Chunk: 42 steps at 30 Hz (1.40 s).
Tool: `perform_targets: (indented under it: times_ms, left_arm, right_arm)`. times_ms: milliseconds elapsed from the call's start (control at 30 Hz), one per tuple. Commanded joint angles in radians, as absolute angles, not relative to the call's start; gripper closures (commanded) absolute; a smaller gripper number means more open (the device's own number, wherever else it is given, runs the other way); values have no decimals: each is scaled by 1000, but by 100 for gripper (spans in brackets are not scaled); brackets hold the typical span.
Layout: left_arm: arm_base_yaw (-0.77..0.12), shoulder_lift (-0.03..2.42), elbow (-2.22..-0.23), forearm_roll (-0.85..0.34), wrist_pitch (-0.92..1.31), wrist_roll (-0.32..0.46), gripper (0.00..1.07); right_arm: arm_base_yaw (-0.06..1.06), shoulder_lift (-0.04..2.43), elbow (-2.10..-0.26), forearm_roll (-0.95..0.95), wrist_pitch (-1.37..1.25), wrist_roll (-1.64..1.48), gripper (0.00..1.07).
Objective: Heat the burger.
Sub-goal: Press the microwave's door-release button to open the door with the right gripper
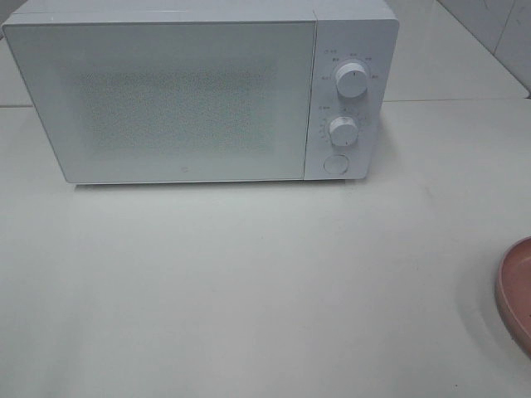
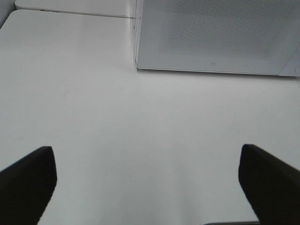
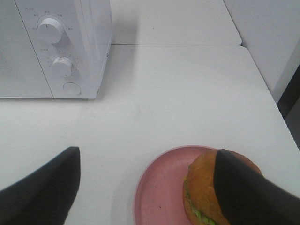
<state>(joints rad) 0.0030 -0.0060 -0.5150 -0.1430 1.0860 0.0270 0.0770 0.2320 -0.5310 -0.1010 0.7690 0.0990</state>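
At the left pincer [image 2: 146,157]: gaping wide, clasping nothing, dark fingers [image 2: 28,183] far apart above bare white counter [image 2: 117,117]. Beyond it, well apart: the lower front corner of a white microwave [image 2: 215,37], door shut, speckled mesh pattern across the glass.

At the right pincer [image 3: 147,154]: likewise spread to a broad gap, nothing clamped between. One side over plain counter [image 3: 178,93], the other in front of the burger [image 3: 201,185], covering part of the bun. Touching or merely above: cannot tell from this angle.

As for the burger: resting upright on a pink plate [image 3: 159,187], toward the plate's side away from the microwave. Glossy golden-brown bun on top, a frill of green lettuce peeping out beneath.

Farther out in the right wrist view: the microwave's [image 3: 47,56] control panel, with an upper knob [image 3: 50,29], a lower knob [image 3: 62,65] and a round button [image 3: 71,88] stacked in one column. Well apart from the plate, open counter between.

From the high camera: microwave [image 1: 182,99] at the back of the counter [image 1: 249,282], door closed, control panel on its right. Only a sliver of the pink plate [image 1: 516,290] at the right edge, near the front. Burger and both pincers out of frame there.
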Motion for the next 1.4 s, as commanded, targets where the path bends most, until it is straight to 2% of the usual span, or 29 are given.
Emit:
perform_targets:
  times_ms: [33,467,833,1133,1200,1400]
  left_arm:
    - [-2,-24,-515,-142,1071,29,9]
    - [-2,-24,-515,-142,1071,29,9]
    - [-2,-24,-515,-142,1071,29,9]
    - [-2,-24,-515,-142,1071,29,9]
    - [-2,-24,-515,-142,1071,29,9]
    - [-2,-24,-515,-142,1071,29,9]
  right_arm:
    - [75,268,-513,-98,695,90,33]
    - [75,380,-408,-99,443,90,33]
    - [75,566,-327,-99,66,90,33]
    - [75,688,-326,-99,-87,91,33]
    - [75,774,-326,-99,-205,91,33]
    - [75,895,-326,-99,-338,91,33]
